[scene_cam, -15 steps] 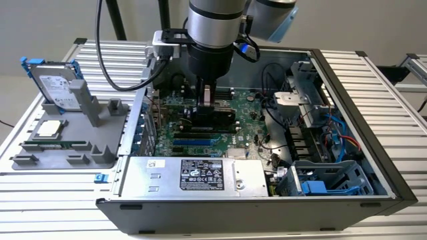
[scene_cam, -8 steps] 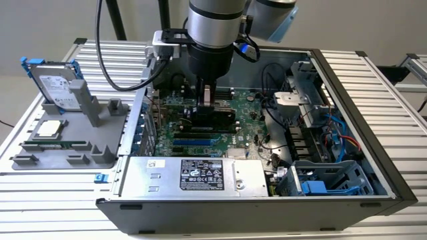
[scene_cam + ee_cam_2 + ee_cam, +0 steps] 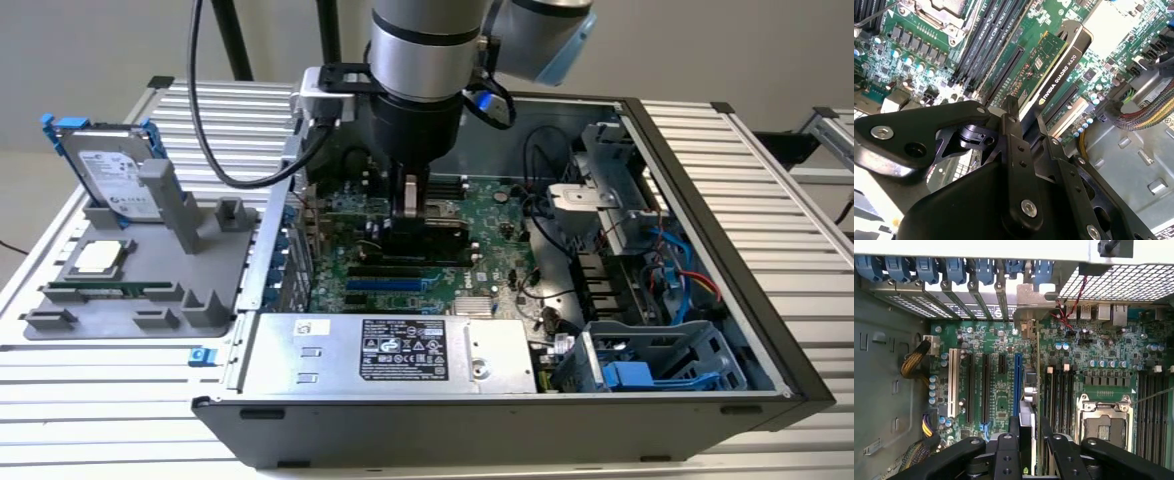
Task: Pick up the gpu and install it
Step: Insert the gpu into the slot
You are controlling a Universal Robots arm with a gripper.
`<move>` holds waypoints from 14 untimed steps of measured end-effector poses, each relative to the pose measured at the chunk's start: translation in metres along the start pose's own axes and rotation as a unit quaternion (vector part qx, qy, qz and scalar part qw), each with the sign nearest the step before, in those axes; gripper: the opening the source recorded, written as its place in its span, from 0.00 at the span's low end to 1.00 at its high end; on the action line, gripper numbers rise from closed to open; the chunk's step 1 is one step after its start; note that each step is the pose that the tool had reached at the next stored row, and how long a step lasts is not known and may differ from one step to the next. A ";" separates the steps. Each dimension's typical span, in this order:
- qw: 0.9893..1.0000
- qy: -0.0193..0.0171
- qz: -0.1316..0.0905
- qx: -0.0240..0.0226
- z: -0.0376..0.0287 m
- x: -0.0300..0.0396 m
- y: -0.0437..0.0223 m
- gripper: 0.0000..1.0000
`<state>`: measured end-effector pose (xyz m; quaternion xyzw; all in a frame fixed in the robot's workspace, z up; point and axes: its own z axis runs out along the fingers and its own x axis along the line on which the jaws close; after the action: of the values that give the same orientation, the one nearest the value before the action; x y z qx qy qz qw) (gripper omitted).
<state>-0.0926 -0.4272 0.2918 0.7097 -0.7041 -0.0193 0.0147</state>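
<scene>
Gpu (image 3: 1056, 70), clamped on edge in the gripper (image 3: 1028, 422), low over the motherboard (image 3: 501, 225) just beside the blue slot (image 3: 1017, 382), inside the open case (image 3: 467, 435); a grey stand (image 3: 187, 235) with a hard drive (image 3: 114, 170) lies at the exterior view's left.

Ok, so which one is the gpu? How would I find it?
Look inside the big open computer case, at the green motherboard on its floor. The arm's tool hangs over the board's middle, gripping the gpu. It is the one flat card standing on edge, green on one face and black on the other; the long slots beside it are empty.
</scene>
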 end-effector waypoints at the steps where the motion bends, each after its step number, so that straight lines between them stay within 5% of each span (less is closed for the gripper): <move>1: 1.000 0.000 0.000 0.001 0.0008 0.0006 0.0007 0.00; 7: 1.000 0.000 0.000 0.007 0.0063 0.0024 0.0018 0.00; 14: 1.000 0.000 0.000 0.007 0.0086 0.0027 0.0019 0.00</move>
<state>-0.0949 -0.4298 0.2833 0.7098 -0.7042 -0.0144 0.0098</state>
